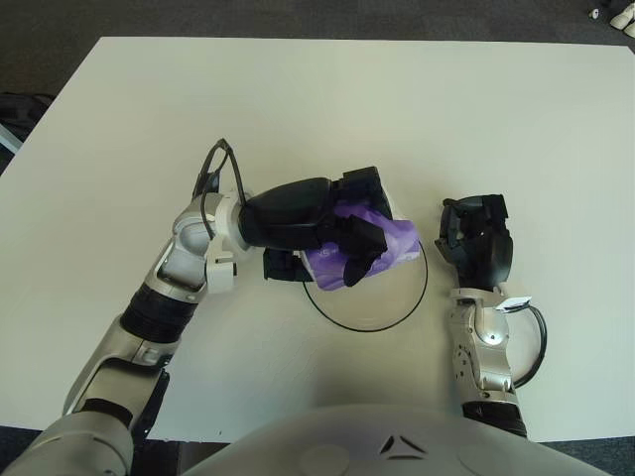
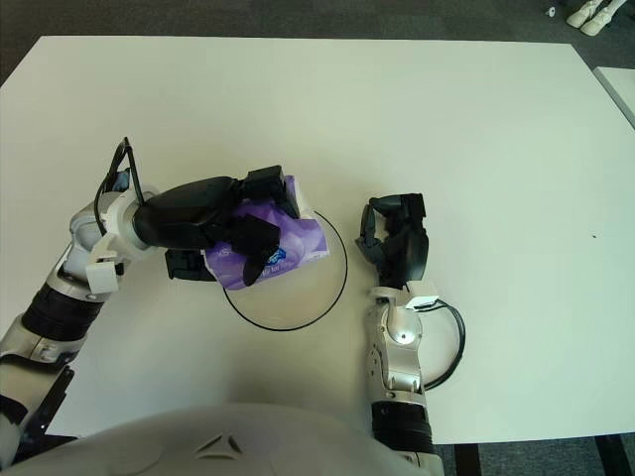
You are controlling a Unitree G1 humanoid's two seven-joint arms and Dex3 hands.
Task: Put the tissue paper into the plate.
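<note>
A purple tissue pack (image 1: 385, 244) is clasped in my left hand (image 1: 342, 230), whose black fingers curl over its top and front. Hand and pack hang over the upper left part of the plate (image 1: 397, 312), a clear round dish with a dark rim on the white table. Part of the pack is hidden by the fingers. In the right eye view the pack (image 2: 298, 243) shows over the plate's rim (image 2: 322, 302). My right hand (image 1: 476, 243) stays idle just right of the plate, holding nothing.
The white table (image 1: 327, 109) stretches wide behind and to both sides. A dark floor borders its far edge. A cable loops near my right wrist (image 1: 536, 342).
</note>
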